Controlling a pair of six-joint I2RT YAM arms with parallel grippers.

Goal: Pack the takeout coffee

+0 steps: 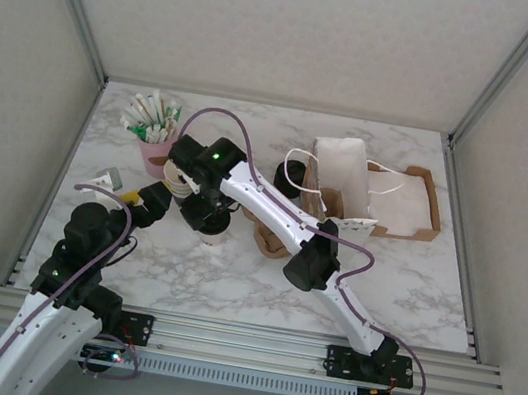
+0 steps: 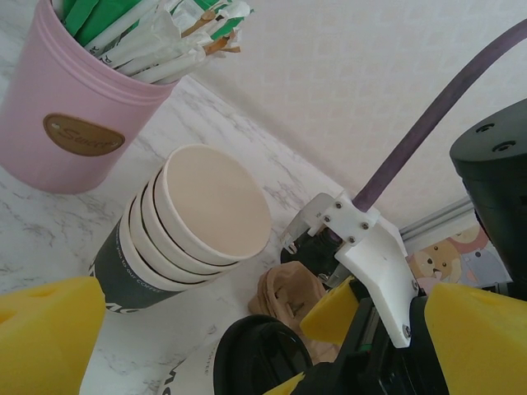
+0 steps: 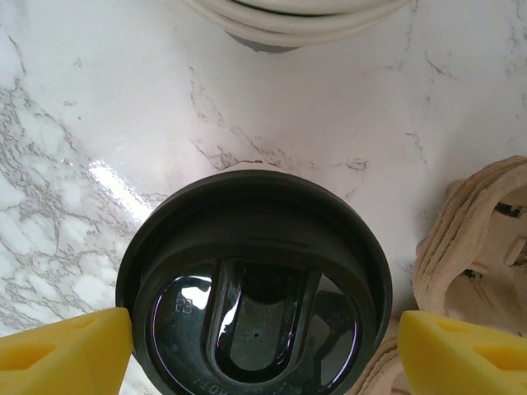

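closely, right jaws wide astride takeout coffee (image 3: 254, 288), left jaws wide, label (image 2: 82, 134) on pink tub (image 2: 37, 78) unreadable

Top overhead; wrist cams close (share lid (image 3: 254, 284)).

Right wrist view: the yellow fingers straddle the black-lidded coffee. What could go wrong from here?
1. The right gripper flanks the takeout coffee at about lid height. Squeezing there could pop the lid off or tilt the cup.
2. One finger sits close to the pulp cup carrier and might snag it on lifting.
3. The stack of paper cups stands just beyond, so a forward drift could knock it.
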